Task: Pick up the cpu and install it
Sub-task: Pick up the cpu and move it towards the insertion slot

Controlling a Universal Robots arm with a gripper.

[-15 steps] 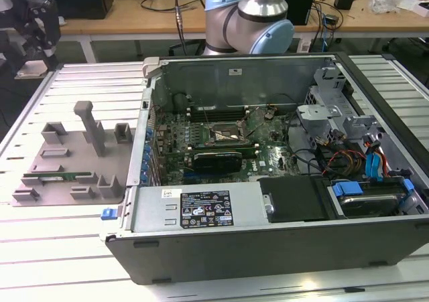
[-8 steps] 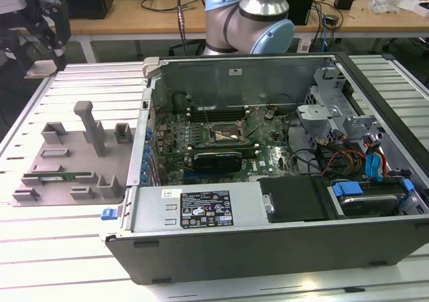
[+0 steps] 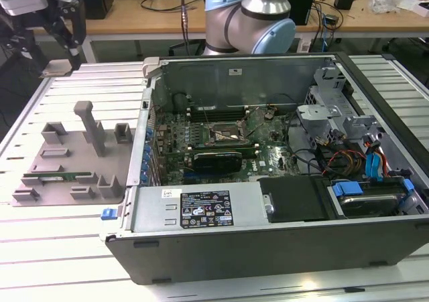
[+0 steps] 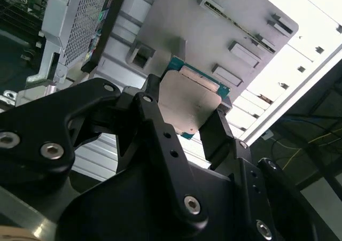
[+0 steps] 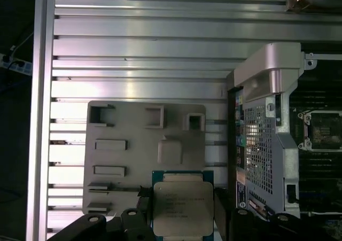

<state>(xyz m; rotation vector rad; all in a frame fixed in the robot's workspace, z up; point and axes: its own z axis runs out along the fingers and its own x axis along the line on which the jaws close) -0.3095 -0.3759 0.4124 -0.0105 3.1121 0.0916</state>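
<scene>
My gripper (image 5: 181,206) is shut on the cpu (image 5: 181,209), a small flat square chip with a silvery-grey top on a green board. In both wrist views a black finger presses each side of it; the fingers (image 4: 219,129) clamp the cpu (image 4: 189,99). In the exterior view the gripper (image 3: 62,61) hangs with the cpu (image 3: 56,68) above the slatted table's far corner on the exterior view's left, beyond the grey fixture plate (image 3: 67,161). The black square-framed socket (image 3: 224,134) sits on the motherboard inside the open computer case (image 3: 268,242), apart from the gripper.
The fixture plate (image 5: 139,155) has raised holders and an upright post (image 3: 90,124); a green memory stick (image 3: 57,177) lies in it. The case's metal wall (image 5: 267,145) stands between the plate and the socket (image 5: 323,130). Cables and drive cages fill the case's right side.
</scene>
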